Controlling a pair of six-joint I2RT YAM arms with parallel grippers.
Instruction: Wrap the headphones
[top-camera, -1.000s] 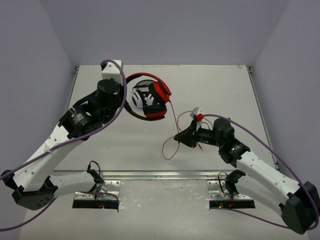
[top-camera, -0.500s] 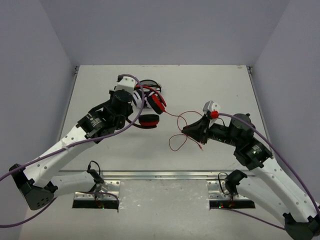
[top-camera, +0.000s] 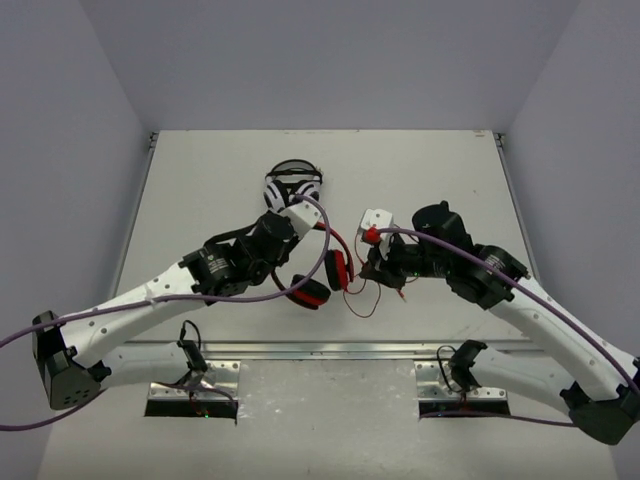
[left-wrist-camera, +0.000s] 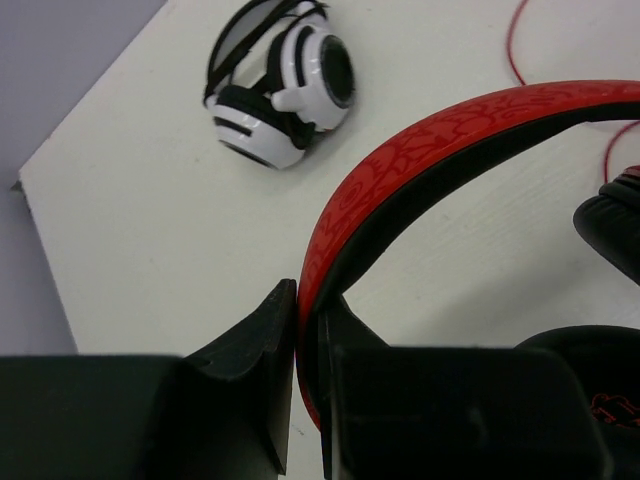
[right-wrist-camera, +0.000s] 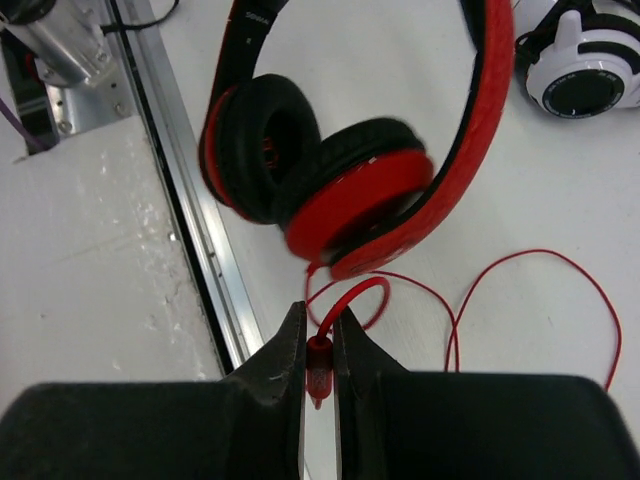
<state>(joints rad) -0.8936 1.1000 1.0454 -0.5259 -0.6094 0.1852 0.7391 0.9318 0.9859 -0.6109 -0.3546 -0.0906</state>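
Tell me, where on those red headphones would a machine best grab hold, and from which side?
Probably on the headband, coming at its edge so one finger slips inside the arch and one stays outside. The band is thin and flat, easy to pinch, as the left fingers show. The ear cups are fat and soft, and that grip leaves the cable for the right fingers.

Red headphones, black cushions together, trail a looping red cable.
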